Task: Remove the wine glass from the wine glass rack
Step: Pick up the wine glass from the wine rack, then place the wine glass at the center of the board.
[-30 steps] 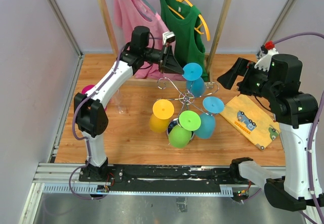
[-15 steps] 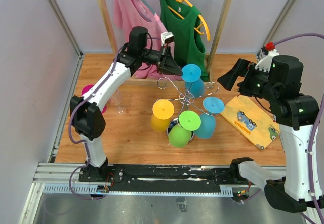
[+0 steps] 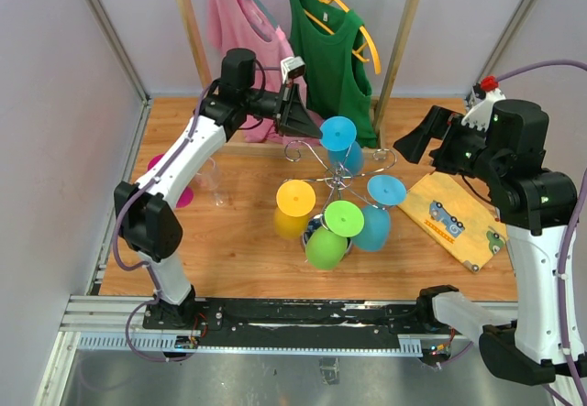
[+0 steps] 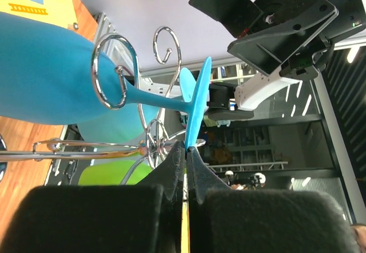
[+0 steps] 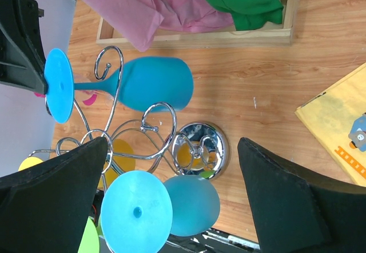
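Note:
The chrome wine glass rack (image 3: 303, 154) stands mid-table on its mirror base (image 5: 213, 147). Several coloured glasses hang upside down from it. The blue wine glass (image 3: 337, 134) at its far side still has its stem inside a curled wire loop (image 4: 108, 64). Its bowl (image 5: 151, 84) hangs upside down over the table. My left gripper (image 3: 309, 124) is shut on the rim of that glass's round foot (image 4: 197, 99), pinched between the fingertips (image 4: 178, 156). My right gripper (image 3: 418, 137) hovers open to the right of the rack, holding nothing; in its wrist view the right gripper (image 5: 173, 144) frames the rack's base.
Yellow (image 3: 295, 198), green (image 3: 344, 218) and teal (image 3: 386, 189) glasses hang on the near arms. A wooden clothes rail (image 3: 188, 30) with pink and green shirts stands at the back. A yellow board (image 3: 454, 218) lies at the right. A pink disc (image 3: 165, 165) and a clear glass (image 3: 216, 184) sit at the left.
My left arm has drawn back to the left, carrying the blue glass's foot a little leftward along the wire. The right arm has not moved.

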### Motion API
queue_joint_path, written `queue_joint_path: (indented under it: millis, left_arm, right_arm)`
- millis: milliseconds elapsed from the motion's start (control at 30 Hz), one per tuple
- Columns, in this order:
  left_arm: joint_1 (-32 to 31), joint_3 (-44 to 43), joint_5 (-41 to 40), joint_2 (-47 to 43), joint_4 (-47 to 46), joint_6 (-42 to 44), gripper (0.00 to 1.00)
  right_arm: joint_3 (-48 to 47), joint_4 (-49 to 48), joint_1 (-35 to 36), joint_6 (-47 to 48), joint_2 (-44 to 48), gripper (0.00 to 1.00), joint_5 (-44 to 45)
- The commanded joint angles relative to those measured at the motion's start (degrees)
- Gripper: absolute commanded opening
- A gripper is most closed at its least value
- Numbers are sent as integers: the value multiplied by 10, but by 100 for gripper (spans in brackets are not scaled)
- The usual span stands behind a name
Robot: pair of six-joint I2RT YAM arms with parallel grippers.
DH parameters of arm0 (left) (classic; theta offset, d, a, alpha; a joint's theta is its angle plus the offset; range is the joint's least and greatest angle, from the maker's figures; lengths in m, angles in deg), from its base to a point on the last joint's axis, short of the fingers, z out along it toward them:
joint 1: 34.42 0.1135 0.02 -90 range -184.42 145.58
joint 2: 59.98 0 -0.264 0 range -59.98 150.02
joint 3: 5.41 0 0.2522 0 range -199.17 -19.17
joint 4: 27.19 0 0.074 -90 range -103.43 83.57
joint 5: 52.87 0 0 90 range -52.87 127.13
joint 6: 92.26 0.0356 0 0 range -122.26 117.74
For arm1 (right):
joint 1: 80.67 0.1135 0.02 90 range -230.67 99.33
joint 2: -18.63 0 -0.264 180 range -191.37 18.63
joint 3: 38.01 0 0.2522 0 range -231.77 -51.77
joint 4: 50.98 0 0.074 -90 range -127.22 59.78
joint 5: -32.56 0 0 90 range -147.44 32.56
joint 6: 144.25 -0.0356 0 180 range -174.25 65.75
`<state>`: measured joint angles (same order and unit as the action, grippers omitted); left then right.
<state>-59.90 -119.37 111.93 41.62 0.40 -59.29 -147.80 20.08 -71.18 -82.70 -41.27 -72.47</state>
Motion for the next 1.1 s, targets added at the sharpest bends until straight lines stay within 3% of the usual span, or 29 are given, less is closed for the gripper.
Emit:
queue_joint_path:
  millis: [0,533,633,767,1067]
  left_arm:
    - [21,6,16,-27,13,15,0]
    - [72,16,23,-46,80,73,0]
    - [92,-1,20,-40,134,129,0]
    - [127,-65,-9,-26,298,275,0]
    - [194,-48,-17,-51,307,305,0]
  right_arm:
    - [-11,-3,-11,4,-1,99,-5]
    - [-14,-14,-11,1,-13,99,-18]
    - [-13,-14,-11,2,-14,99,-18]
    - [-6,-18,-11,2,-12,99,-19]
    - [-5,-42,-11,-2,-33,99,-40]
